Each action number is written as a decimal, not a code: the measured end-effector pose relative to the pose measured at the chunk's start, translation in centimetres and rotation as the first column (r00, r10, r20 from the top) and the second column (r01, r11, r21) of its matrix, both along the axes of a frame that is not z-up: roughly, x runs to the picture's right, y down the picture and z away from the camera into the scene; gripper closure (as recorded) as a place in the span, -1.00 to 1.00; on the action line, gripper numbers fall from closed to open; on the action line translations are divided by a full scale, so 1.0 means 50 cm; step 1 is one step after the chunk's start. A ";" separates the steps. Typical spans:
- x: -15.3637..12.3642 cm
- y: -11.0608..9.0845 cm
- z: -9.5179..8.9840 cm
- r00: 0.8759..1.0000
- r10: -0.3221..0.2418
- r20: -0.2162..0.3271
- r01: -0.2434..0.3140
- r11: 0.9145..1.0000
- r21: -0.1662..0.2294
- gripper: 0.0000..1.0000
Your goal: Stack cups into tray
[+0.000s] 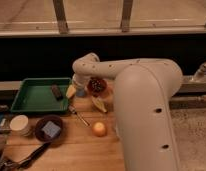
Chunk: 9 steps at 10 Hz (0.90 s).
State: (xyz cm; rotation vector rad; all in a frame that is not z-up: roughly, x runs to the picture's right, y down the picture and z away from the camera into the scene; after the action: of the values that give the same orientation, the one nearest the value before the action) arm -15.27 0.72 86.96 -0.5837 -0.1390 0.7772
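The white arm point(141, 95) reaches in from the right and bends down at its far-left end. That puts the gripper point(77, 88) low over the wooden table point(71, 150), just beside the right rim of the green tray point(31, 97). The pincer stands spread wide, and I cannot see it gripping anything.

Right under it is a blue-grey cup point(82, 93), with the pincer's own pale yellow finger point(70, 92) on its left. Whether the pincer touches the cup I cannot tell.

The tray lies at the far left of the table, and the only thing in it is a small dark object point(56, 91) near its right end. A cream-white cup point(19, 124) stands outside the tray, nearer and further left. Beside that cup is a dark brown bowl point(49, 129) holding a blue-grey block point(50, 130).

Just right of the gripper is a dark red bowl point(97, 85) of dark fruit. An orange fruit point(99, 129) rests nearer, by the arm's thick body.
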 end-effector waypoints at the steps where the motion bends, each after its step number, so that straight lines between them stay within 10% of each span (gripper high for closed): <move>1: -0.009 0.004 0.009 0.995 -0.076 0.057 0.075 0.997 0.015 -0.60; 4: -0.005 0.001 0.045 0.940 -0.278 0.200 0.266 0.960 0.087 -0.60; 9: 0.027 -0.018 0.085 0.920 -0.311 0.240 0.302 0.951 0.074 -0.60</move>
State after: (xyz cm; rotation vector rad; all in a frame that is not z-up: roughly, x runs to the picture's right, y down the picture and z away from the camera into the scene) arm -13.91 -0.18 91.21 -0.6493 -0.2852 0.3937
